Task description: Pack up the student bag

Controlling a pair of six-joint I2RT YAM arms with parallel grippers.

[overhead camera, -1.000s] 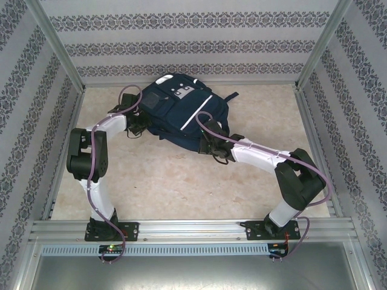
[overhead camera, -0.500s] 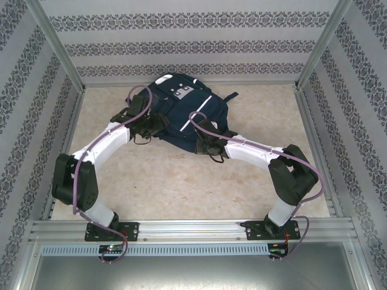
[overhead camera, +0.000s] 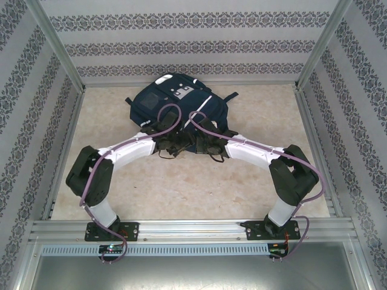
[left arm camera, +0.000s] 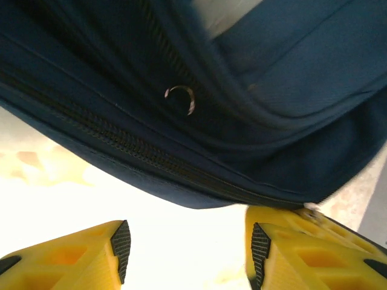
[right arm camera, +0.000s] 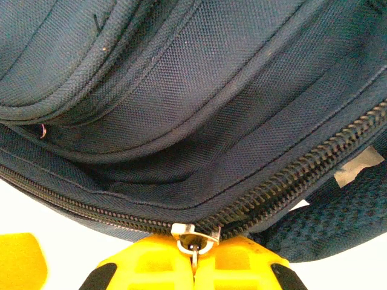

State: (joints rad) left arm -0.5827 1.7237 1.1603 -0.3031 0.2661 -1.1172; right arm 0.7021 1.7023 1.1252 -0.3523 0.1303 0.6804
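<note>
Your left end effector (left arm camera: 188, 244): fingers spread apart with nothing between them, poised at the near edge of the student bag (overhead camera: 175, 99). A small metal ring (left arm camera: 180, 99) sits on the fabric above a closed zipper line. The bag lies at the far middle of the counter (overhead camera: 151, 187), front face up. Your right end effector (right arm camera: 195, 257): fingers pressed together, pinching the zipper pull (right arm camera: 193, 234) at the bag's near edge, just beside the left one.
</note>
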